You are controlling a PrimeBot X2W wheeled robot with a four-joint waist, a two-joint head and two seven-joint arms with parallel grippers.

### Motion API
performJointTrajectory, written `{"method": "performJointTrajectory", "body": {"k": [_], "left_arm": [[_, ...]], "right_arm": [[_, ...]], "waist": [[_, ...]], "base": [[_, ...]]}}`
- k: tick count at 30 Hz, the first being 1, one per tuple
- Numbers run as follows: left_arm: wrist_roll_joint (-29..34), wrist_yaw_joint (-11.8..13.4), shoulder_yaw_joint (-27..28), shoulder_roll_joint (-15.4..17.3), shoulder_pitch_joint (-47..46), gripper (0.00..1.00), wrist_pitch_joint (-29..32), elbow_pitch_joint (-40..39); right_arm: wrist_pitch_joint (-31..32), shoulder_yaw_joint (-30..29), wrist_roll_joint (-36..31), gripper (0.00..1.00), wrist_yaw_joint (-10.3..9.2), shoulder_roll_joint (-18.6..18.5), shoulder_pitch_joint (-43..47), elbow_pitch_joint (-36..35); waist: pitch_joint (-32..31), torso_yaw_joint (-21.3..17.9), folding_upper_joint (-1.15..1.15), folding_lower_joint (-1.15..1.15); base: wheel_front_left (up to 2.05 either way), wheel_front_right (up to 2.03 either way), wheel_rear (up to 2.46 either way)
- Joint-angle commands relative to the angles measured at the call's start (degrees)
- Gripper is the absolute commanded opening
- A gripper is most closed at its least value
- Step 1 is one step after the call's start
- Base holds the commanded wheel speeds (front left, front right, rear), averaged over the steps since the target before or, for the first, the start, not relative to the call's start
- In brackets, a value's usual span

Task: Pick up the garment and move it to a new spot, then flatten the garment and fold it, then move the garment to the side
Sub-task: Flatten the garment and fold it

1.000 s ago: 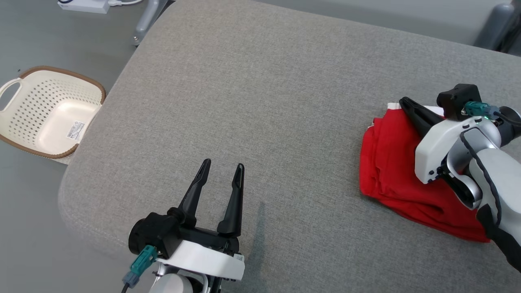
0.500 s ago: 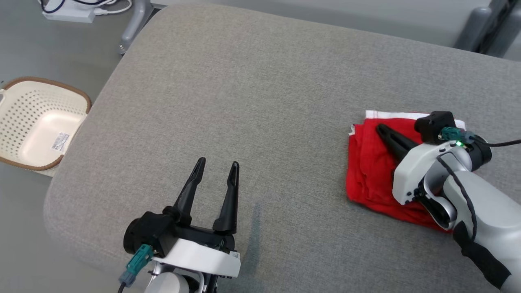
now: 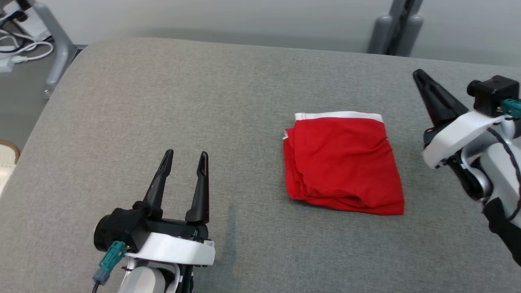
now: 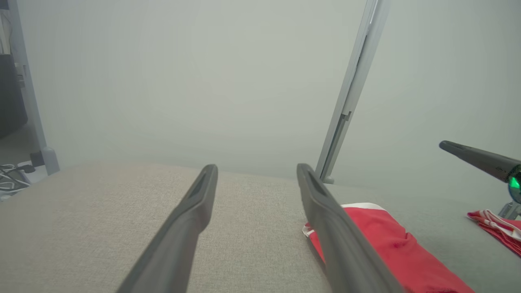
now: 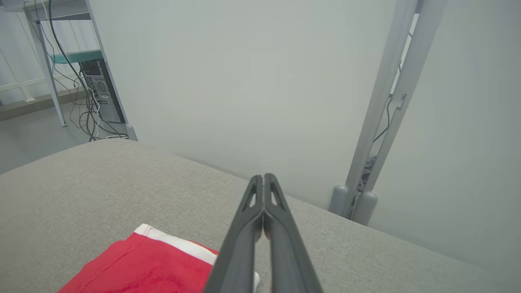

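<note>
The folded red garment (image 3: 344,160) lies flat on the grey fabric surface (image 3: 203,93), a little toward 3 o'clock from the middle of the head view. Its white band runs along the edge at 12 o'clock, and its stacked folds show at 9 o'clock. The left tool (image 3: 185,154) sits at 7 o'clock, released, its two dark fingers spread and pointing toward 12 with nothing between them, well apart from the garment. The right tool (image 3: 419,77) is at 3 o'clock, clenched, its fingers pressed together to one point and grasping nothing. It is near the garment's 3 o'clock side, with bare grey between them. Loose cables (image 3: 16,44) lie at 10 o'clock beyond the surface, and a grey post (image 3: 397,28) stands at 1 o'clock.
</note>
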Motion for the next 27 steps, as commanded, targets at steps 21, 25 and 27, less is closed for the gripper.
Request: {"method": "performJointTrajectory", "body": {"k": [21, 25, 27], "left_arm": [[2.6, -2.3, 7.3, 0.2, 5.0, 1.00, -0.1, 1.0], [3.3, -2.6, 7.5, 0.2, 6.5, 1.00, -0.1, 2.1], [3.6, -2.8, 7.3, 0.2, 7.3, 1.00, -0.1, 2.3]], "right_arm": [[-0.4, -37.4, -28.4, 0.00, -0.01, 13.7, 33.4, -24.1], [-0.4, -40.4, -31.1, 0.71, -0.01, 16.4, 35.7, -24.7], [-0.4, -41.6, -31.7, 1.00, -0.01, 17.4, 36.6, -24.6]], "waist": [[-5.2, -12.5, 0.00, 0.00], [-5.6, -12.9, 0.00, 0.00], [-5.7, -12.8, 0.00, 0.00]], "base": [[0.00, 0.00, 0.00], [0.00, 0.00, 0.00], [0.00, 0.00, 0.00]]}}
